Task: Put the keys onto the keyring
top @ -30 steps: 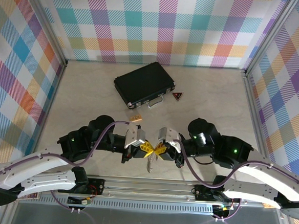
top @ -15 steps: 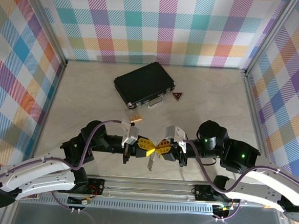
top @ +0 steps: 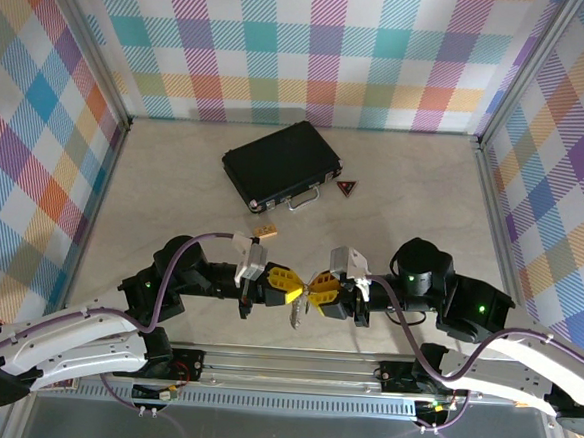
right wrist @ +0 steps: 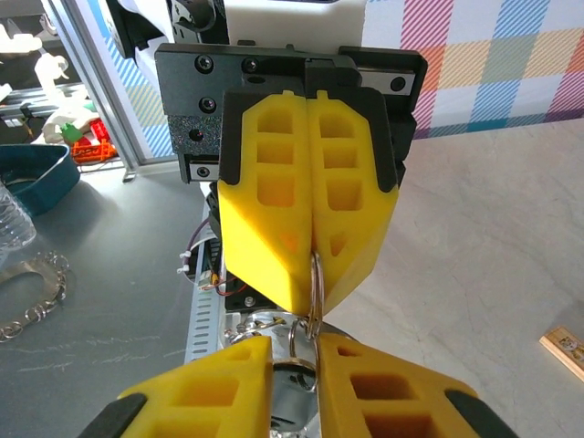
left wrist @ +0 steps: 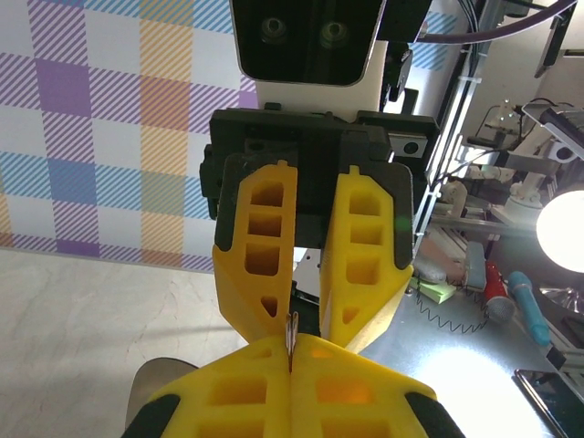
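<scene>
Tip to tip above the bench [top: 174, 181]: left end effector [top: 293, 290] and right end effector [top: 313, 294].
The left is clamped tight on the keyring [right wrist: 317, 285]; the right closes on it too, and the keys [top: 293, 317] dangle beneath the tips.

Both arms wear white shells over black joints: the left arm [top: 69, 331] at the lower left of the top view, the right arm [top: 533, 358] at the lower right. A purple cable [top: 205, 237] arches over each. Small green lights [top: 481, 310] glow on the joints. The left tool [top: 293, 292] and the right tool [top: 311, 290] have yellow fingers [right wrist: 274, 182] with rectangular pockets, set in a black mount [right wrist: 187, 119] with dark screws [right wrist: 196, 64]. Above sits a white housing [left wrist: 306, 91].
</scene>
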Motion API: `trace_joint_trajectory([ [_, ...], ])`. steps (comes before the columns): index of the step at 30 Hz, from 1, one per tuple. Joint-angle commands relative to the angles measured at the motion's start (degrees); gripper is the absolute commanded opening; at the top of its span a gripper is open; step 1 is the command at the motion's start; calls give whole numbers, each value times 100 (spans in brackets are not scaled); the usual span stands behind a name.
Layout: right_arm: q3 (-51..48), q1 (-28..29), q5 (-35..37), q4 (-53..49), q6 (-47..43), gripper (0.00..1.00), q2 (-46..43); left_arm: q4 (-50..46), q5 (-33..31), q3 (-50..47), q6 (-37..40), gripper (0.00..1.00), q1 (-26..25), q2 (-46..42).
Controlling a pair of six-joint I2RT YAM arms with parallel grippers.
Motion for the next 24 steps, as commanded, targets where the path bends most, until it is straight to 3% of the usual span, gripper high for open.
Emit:
trace_joint_trajectory([
  [1, -38, 52, -82, 20, 21, 14, -79, 346, -4, 126, -89, 0, 0, -17],
  [24, -232, 51, 125, 215, 62, 7, -105, 468, 239, 155, -227, 0, 4, -45],
])
